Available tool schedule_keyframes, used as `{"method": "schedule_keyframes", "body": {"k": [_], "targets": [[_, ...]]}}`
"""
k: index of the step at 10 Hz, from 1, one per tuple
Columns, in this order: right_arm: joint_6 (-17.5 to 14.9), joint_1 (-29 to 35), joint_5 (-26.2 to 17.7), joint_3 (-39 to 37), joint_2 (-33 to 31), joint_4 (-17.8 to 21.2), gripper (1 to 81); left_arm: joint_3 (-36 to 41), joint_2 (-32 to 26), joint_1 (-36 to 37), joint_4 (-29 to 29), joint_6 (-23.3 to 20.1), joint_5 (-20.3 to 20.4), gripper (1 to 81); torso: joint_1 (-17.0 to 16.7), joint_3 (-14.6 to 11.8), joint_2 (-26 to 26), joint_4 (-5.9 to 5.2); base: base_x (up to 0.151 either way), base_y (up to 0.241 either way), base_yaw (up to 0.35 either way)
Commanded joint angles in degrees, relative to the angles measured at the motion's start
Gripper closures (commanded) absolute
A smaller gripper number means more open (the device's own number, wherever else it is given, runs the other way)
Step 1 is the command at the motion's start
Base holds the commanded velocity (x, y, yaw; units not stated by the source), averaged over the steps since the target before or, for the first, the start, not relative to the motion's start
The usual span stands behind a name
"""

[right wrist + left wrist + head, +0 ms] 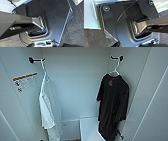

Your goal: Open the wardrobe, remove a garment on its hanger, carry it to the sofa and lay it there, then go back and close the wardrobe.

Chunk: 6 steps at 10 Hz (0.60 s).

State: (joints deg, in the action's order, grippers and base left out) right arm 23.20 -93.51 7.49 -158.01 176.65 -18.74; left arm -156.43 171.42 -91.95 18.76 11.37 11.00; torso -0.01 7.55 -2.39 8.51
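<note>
We saw the plain black short-sleeved T-shirt hanging limp on a thin white hook-topped hanger from a black peg on the right inner wall of the tall white wardrobe, which stood open. Opposite, a white shirt hung from the left peg, beside an orange-striped label. We could not tell how either gripper's jaws stood.

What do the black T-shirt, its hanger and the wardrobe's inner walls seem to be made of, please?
The black T-shirt: soft matte knit fabric, probably cotton; it drapes in folds. Its hanger: thin, white, smooth, likely plastic or coated wire. The wardrobe walls: flat white board, seemingly laminate, with a faint sheen.
</note>
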Motion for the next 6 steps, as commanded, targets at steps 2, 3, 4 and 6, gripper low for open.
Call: {"method": "schedule_keyframes", "body": {"k": [2, 3, 4, 6], "targets": [[-0.08, 1.18, -3.0, -0.09, 0.13, -0.6, 1.0, 0.16, -0.38, 2.96, 0.4, -0.21, -2.82, 1.0, 0.01, -1.97, 0.0, 7.06, 0.0, 0.0, 0.0], [-0.08, 1.18, -3.0, -0.09, 0.13, -0.6, 1.0, 0.16, -0.29, 3.65, 0.4, -0.21, -2.82, 1.0, 0.01, -0.02, 0.0, 3.61, 0.0, 0.0, 0.0], [-0.08, 1.18, -3.0, -0.09, 0.04, -0.6, 1.0, 0.24, -0.38, 4.45, 0.49, -0.21, -2.91, 1.0, 0.01, -0.35, 0.0, 5.01, 0.0, 0.0, 0.0], [-0.08, 1.18, -2.91, -0.09, 0.04, -0.6, 1.0, 1.64, -0.64, 7.44, 0.49, -0.21, -3.87, 1.0, 0.01, -0.61, 0.0, 5.71, 0.0, 0.0, 0.0]]}}
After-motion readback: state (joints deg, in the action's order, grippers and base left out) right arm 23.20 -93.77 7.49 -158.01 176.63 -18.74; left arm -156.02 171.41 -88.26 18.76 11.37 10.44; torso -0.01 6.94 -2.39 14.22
